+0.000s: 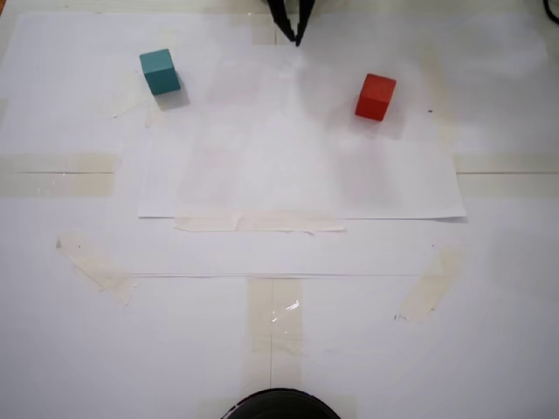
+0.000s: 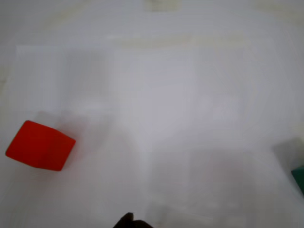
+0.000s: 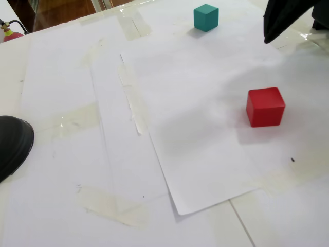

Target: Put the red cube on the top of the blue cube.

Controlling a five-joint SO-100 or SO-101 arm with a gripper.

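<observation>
Pincer [image 1: 295, 30] hangs at the top edge of a fixed view, black tips pointing down over the white paper, holding nothing. The tips look close together there, and though only their ends show, it is pressed together. In the wrist view just a dark sliver pokes in at the bottom edge, no help.

From the pincer outward: red cube [image 1: 376, 96] sits to the right and a bit nearer the camera in that fixed view, apart from the tips, on the paper. In the wrist view the red cube [image 2: 40, 146] lies at lower left, turned corner-on, so its faces are skewed to the camera's frame. No long axis, it's a cube; judged need is a wrist turn to square the jaws on two flat faces.

Blue cube [image 1: 160, 71] is on the other side of the pincer, left in that fixed view, well apart from the red one; only a teal edge shows at the right border of the wrist view.

Both cubes rest on the table [image 3: 61, 170], unstacked. Pick not yet begun; red looks nearer.
</observation>
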